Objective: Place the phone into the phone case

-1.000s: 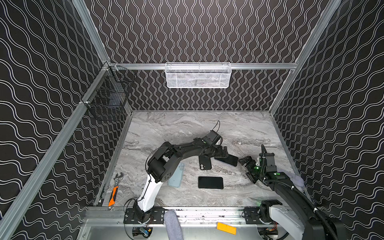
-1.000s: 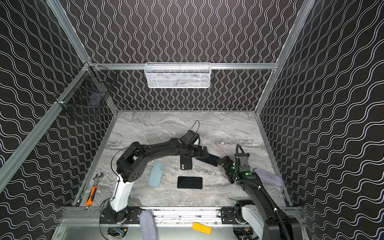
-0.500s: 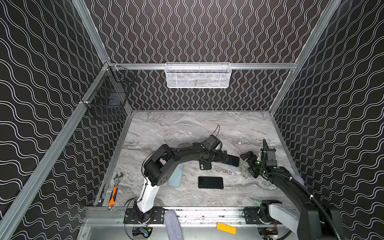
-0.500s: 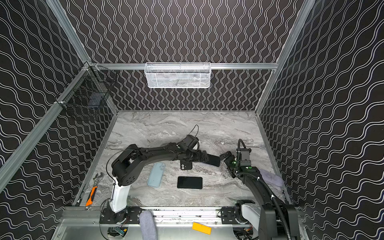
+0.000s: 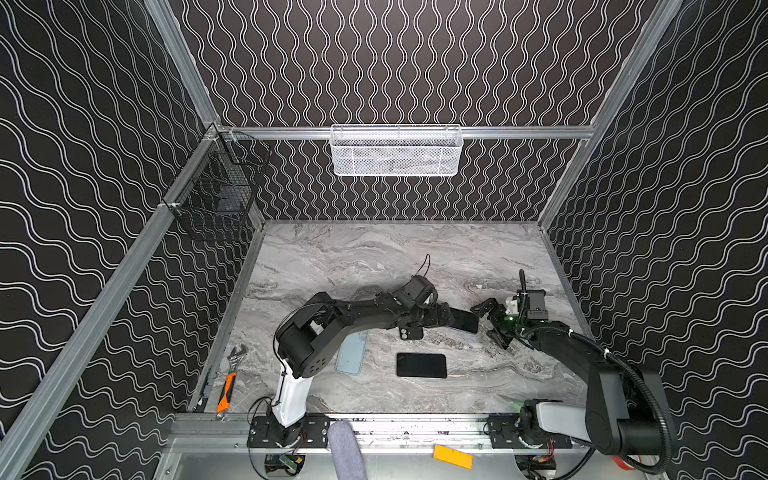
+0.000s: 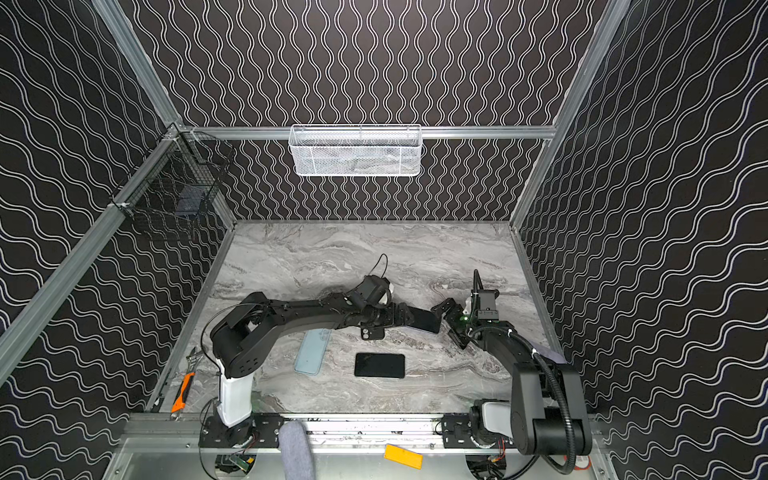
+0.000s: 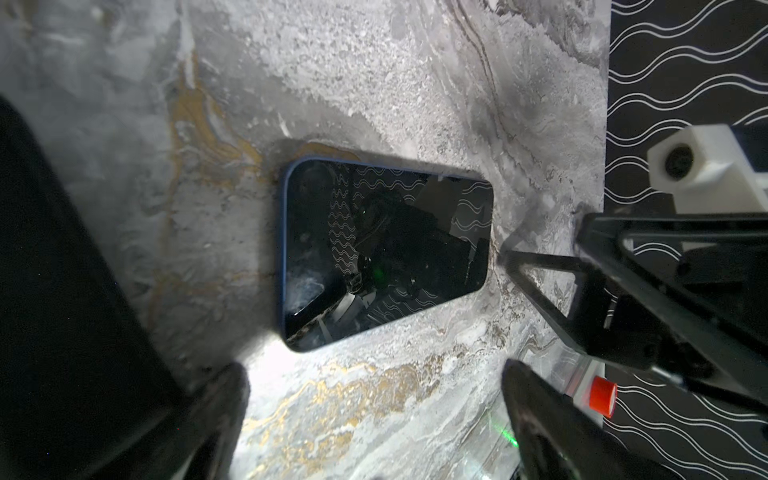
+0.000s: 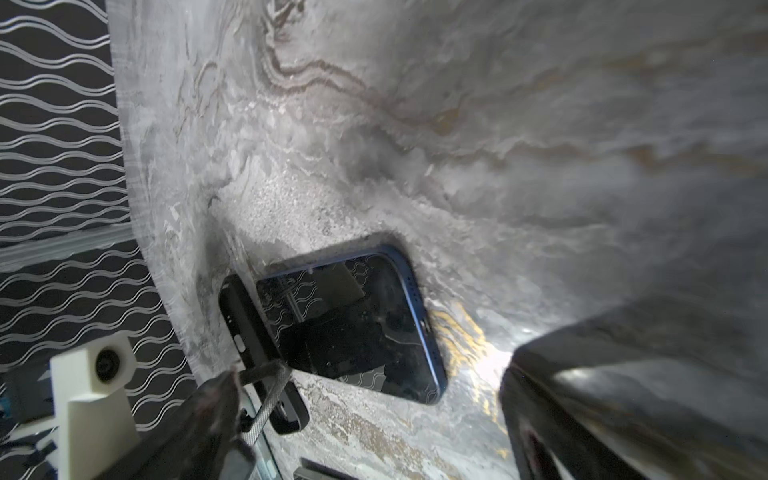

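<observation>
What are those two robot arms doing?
They're about to put the phone into the black case. The phone lies flat on the table, screen up, with the case beside it. The left gripper and right gripper sit at either end of the phone, both open, holding nothing.

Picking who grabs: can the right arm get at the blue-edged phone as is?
Probably yes. The right fingers are open, facing the blue-edged phone, which lies flat on the table with nothing between. The left fingers, also open, crowd its far end, so approach room is tight.
</observation>
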{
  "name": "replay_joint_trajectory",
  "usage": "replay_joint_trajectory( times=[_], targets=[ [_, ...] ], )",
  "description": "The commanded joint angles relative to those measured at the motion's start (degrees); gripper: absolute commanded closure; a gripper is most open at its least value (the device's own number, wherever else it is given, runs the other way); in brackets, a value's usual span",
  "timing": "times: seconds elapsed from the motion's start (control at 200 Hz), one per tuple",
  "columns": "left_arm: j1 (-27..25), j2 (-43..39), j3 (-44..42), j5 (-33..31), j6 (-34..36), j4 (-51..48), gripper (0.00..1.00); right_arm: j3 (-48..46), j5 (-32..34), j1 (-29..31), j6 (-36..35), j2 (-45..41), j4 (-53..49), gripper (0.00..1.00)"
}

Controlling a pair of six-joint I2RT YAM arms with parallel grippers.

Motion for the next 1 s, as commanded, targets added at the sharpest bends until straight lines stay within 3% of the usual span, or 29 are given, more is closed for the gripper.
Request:
replay_joint_trajectory(
  times=[0.0,0.35,0.706,0.996],
  targets=[
    [0.17,-0.62,-0.14,-1.47,-0.58,1.83,0.01,-0.18,-3.42,-0.02,-0.13,1.23,4.16,0.01],
    [0.22,-1.17,-1.01,-1.99,-0.91,2.47,0.01,2.07,-5.49,0.01,-1.14,6.83,6.00,0.00],
    [-0.29,-2.79,-4.49,-0.72,-4.94,5.15,0.01,9.07,3.95,-0.07,-6.71,4.61,-2.72,0.01],
    [-1.17,-0.86,-2.49,1.36,-6.96,8.34,0.01,17.52,0.44,-0.07,-9.77,15.10,-2.34,0.01]
  ],
)
